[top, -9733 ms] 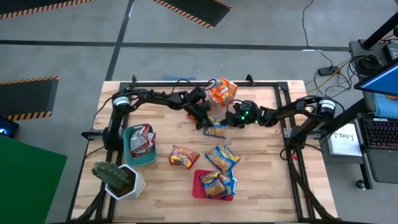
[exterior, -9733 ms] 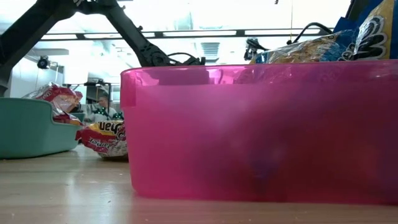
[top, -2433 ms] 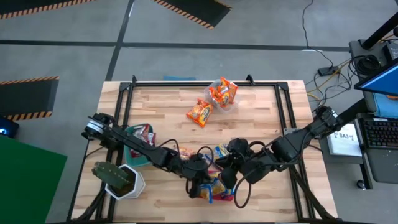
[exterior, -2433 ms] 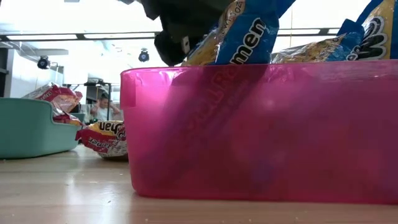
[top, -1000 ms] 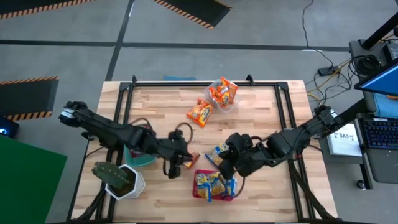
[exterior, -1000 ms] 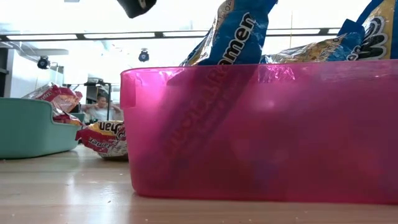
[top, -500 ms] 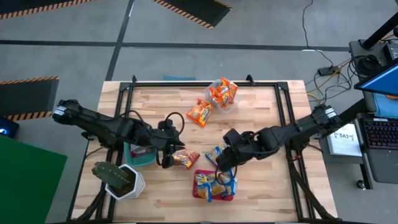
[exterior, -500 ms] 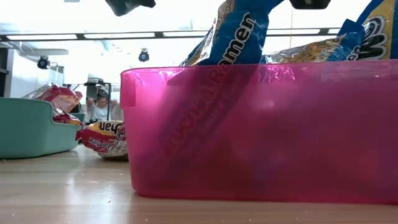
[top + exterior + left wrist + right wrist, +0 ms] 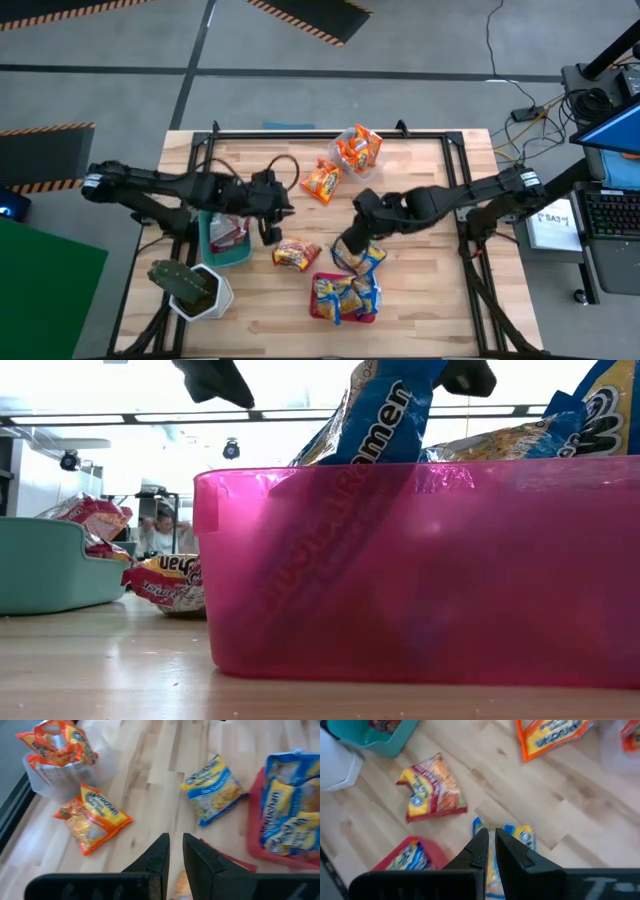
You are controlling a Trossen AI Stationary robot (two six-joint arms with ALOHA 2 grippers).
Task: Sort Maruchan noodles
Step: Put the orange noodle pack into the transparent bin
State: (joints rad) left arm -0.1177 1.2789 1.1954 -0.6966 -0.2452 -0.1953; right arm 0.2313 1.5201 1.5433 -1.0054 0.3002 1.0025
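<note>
Wooden desk (image 9: 420,290): butcher-block top; carries all the bins and loose ramen packets.
Red bin (image 9: 322,296): near desk edge; holds several blue-and-yellow packets standing on edge, tops above the rim in the low view.
Teal bin (image 9: 212,256): left side; silver-and-red packets inside.
Clear bin (image 9: 362,166): far edge; orange packets inside.
Loose blue-and-yellow packet (image 9: 362,254): flat on the desk, just beyond the red bin, long axis slanting toward that bin.
Loose red-and-yellow packet (image 9: 296,253): flat on the desk between teal bin and red bin.
Loose orange packet (image 9: 320,181): flat, just beside the clear bin.
Right hand (image 9: 348,243): fingers drawn nearly together, nothing between them; hangs directly over the far end of the loose blue-and-yellow packet, which shows just past its fingertips in the right wrist view (image 9: 507,836).
Left hand (image 9: 268,232): fingers nearly closed, holding nothing; above the desk beside the teal bin, the red-and-yellow packet just ahead of it.
Key relation: blue-and-yellow packet lies straight below the right hand, far nearer to it than to the left.
Judgement: right arm is best placed for this packet; its fingers would need to spread before descending, then a short carry toward the red bin.
Potted cactus (image 9: 184,284): near-left corner, apart from the work.
</note>
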